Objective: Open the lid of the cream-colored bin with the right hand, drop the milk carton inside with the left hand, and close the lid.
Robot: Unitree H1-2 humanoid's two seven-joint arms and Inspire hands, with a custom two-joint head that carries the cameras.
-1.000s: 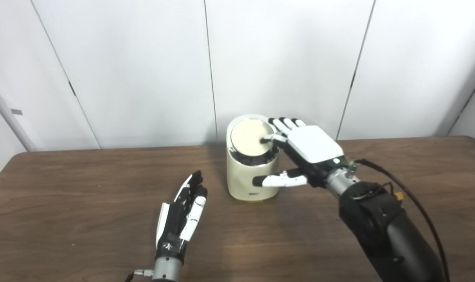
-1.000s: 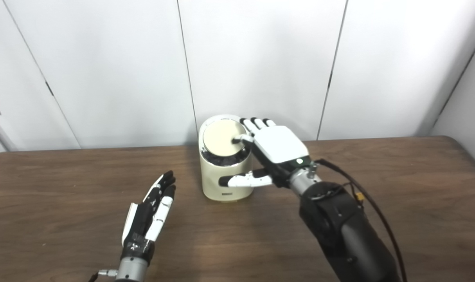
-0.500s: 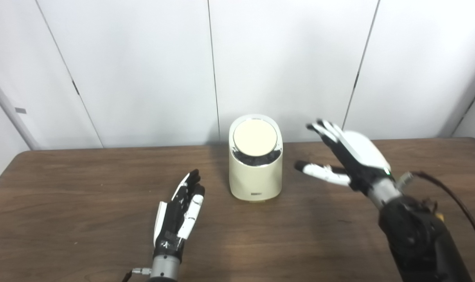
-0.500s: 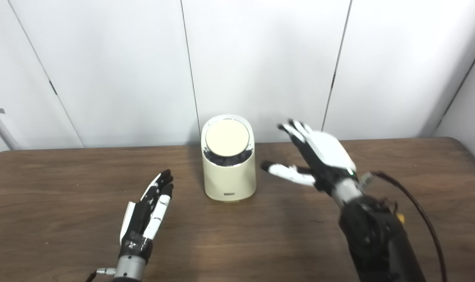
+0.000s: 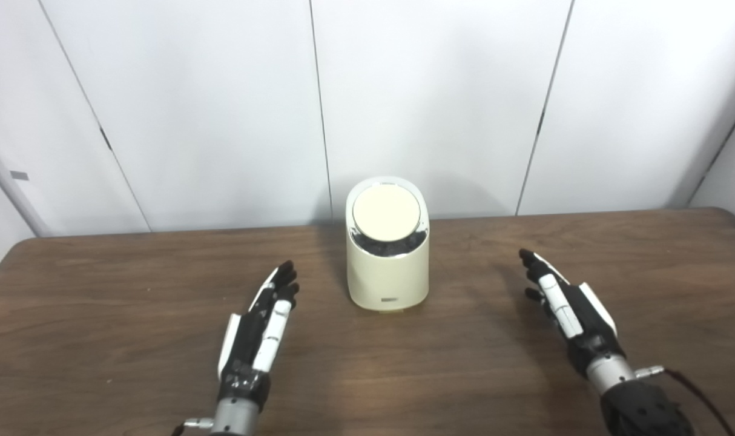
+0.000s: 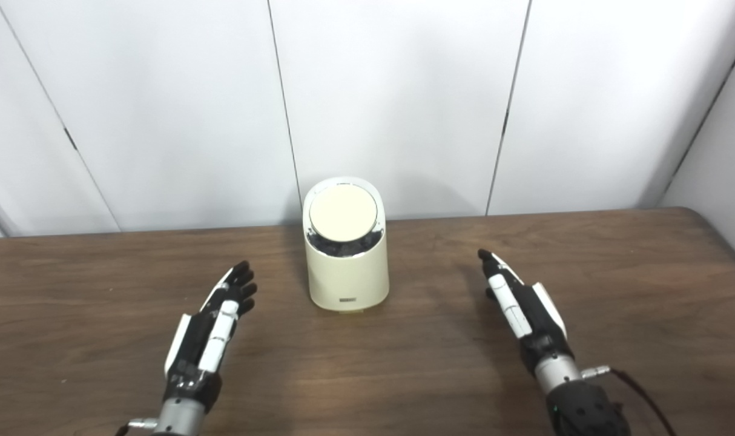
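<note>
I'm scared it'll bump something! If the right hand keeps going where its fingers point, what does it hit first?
Probably nothing. The right hand points past the cream bin, over bare table toward the wall.

Both forearms run off the bottom edge, and the closed lid (image 5: 386, 211) hides the bin's (image 5: 387, 275) inside.

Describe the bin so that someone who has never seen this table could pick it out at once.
On the brown wooden table, look to the far middle, just before the white panelled wall. There the cream-colored bin stands upright between the left hand and the right hand, touching neither. It is the only thing standing on the table: a rounded tub whose round lid is shut and slopes toward the camera.
</note>
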